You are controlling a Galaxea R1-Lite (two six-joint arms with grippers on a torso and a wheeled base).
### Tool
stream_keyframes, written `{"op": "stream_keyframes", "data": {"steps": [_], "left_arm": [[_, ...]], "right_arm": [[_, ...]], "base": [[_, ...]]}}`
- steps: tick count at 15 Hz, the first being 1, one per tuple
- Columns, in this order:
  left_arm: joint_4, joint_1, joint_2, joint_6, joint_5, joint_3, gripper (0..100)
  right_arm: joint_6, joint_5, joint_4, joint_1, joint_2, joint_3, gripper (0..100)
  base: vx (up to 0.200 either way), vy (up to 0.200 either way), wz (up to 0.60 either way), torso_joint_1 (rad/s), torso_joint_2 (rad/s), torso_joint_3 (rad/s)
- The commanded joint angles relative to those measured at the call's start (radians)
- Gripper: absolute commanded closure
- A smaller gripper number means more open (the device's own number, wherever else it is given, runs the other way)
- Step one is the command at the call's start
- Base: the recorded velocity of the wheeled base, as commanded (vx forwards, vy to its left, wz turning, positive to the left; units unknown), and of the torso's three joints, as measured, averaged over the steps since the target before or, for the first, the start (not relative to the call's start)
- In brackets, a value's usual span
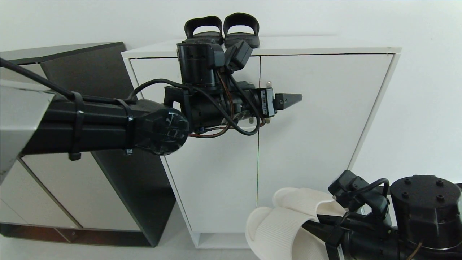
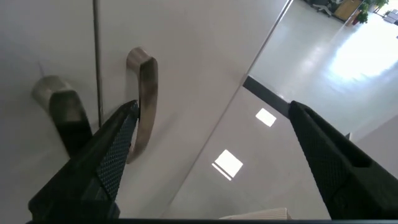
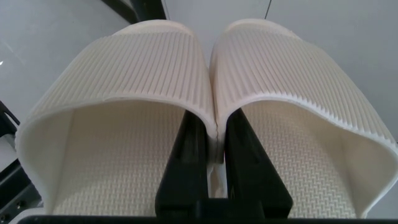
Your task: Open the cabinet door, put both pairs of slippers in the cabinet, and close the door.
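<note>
Step in hand: opening the cabinet (image 1: pixel 325 119); both doors are shut. The left gripper (image 2: pixel 211 112) is released, one finger just beside the right door's handle (image 2: pixel 144 93). Next move, likely: straddle the handle, clench, pull outward.

The right gripper (image 3: pixel 214 134) grasps the white slippers (image 1: pixel 285 224) by their inner walls, low before the right door, with long axes parallel and toes toward the left.

The black slippers (image 1: pixel 241 39) sit on the cabinet top, axes running front to back.

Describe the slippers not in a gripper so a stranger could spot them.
Find the white two-door cabinet against the wall. On its flat top, over the left door, sits a pair of black open-toed slide slippers. Unlike the cream ribbed slippers lower down, they are dark.
</note>
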Motion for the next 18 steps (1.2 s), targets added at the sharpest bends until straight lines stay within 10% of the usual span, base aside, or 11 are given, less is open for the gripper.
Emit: {"op": "stream_keyframes", "data": {"steps": [1,2,18], "left_arm": [[0.000,0.001,0.031,0.000,0.003,-0.020,0],[0.000,0.001,0.039,-0.002,0.003,-0.026,100],[-0.009,-0.077,-0.344,-0.002,0.004,0.370,100]], "right_arm": [[0.000,0.000,-0.001,0.000,0.002,0.000,100],[0.000,0.000,-0.001,0.000,0.005,0.000,100],[-0.037,0.233,0.004,0.000,-0.081,0.084,100]], "base": [[0.000,0.000,0.00,0.000,0.00,0.000],[0.000,0.000,0.00,0.000,0.00,0.000],[0.000,0.000,0.00,0.000,0.00,0.000]]}}
